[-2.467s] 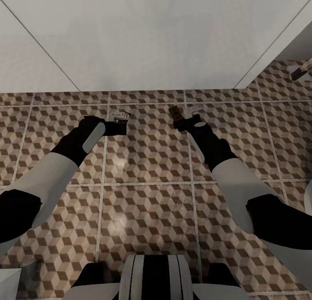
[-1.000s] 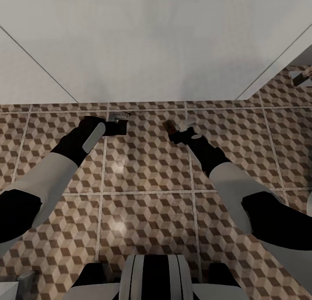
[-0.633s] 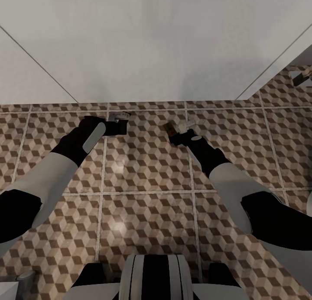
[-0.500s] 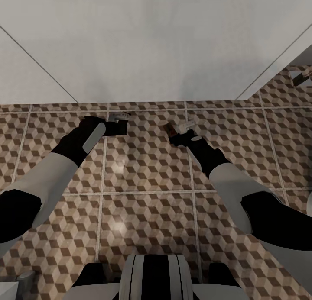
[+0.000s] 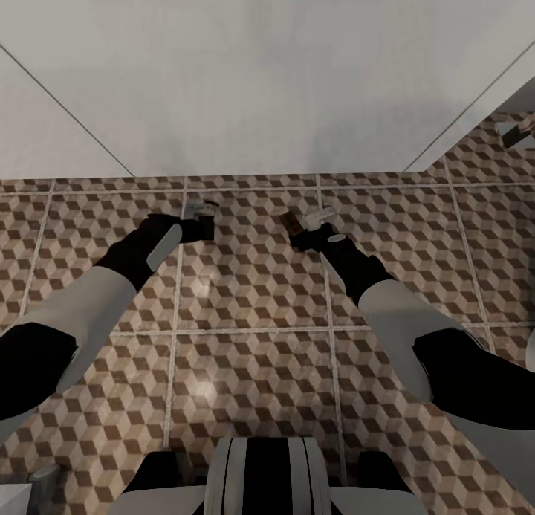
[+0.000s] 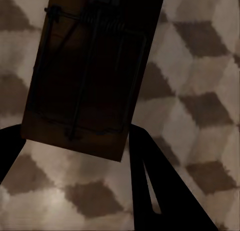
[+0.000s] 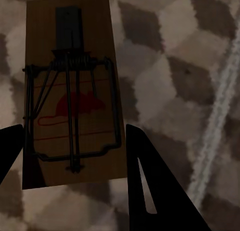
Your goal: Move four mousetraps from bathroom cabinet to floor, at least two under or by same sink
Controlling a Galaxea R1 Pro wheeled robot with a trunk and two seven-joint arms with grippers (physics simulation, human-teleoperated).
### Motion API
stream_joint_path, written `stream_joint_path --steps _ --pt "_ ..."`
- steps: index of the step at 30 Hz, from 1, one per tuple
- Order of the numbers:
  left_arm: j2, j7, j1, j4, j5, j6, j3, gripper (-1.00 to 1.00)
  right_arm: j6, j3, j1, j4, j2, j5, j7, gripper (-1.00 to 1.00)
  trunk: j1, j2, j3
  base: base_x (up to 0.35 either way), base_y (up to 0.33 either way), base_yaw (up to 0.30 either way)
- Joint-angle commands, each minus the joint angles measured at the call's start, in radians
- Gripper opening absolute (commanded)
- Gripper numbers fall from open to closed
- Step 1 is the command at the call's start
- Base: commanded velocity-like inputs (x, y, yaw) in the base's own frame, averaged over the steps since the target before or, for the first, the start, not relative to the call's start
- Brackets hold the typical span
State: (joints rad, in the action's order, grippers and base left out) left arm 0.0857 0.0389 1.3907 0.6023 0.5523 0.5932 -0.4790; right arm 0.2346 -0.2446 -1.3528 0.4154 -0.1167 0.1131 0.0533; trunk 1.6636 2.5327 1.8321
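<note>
Robot faces white wall [image 5: 267,69], both arms stretched low over cube-patterned bathroom floor [image 5: 253,337]. Left gripper [image 5: 202,216] clamps mousetrap [image 6: 87,73] between dark fingers, near wall base. Right gripper [image 5: 306,221] clamps second mousetrap [image 7: 72,91], red mouse print visible, beside grout line.

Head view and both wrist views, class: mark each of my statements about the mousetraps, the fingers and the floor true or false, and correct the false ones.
1. Each gripper holds a mousetrap. True: left gripper holds a mousetrap, right gripper another.
2. The bathroom floor is plain white. False: cube-patterned tiles.
3. The right mousetrap bears a red mouse print. True.
4. A white sink vanity stands ahead. True.
5. The right fingers are white. False: black.
</note>
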Motion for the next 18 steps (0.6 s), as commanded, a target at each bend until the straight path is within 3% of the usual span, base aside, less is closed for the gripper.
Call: stream_joint_path --steps 1,8,18 --pt "0.001 0.006 0.001 -0.005 0.002 0.000 -0.011 -1.00 0.006 -0.001 0.000 0.002 0.000 0.008 0.000 -1.00 0.000 0.000 0.001 0.000 0.000 0.000" --pt "0.000 0.004 0.001 -0.037 0.002 -0.008 -0.026 -1.00 0.006 -0.001 0.000 0.002 0.000 0.008 0.000 -1.00 0.000 0.000 0.001 0.000 0.000 0.000" --pt "-0.012 0.003 0.001 -0.110 0.002 -0.090 -0.040 -1.00 0.006 -0.001 0.000 0.002 0.000 0.008 0.000 -1.00 0.000 0.000 0.001 0.000 0.000 0.000"
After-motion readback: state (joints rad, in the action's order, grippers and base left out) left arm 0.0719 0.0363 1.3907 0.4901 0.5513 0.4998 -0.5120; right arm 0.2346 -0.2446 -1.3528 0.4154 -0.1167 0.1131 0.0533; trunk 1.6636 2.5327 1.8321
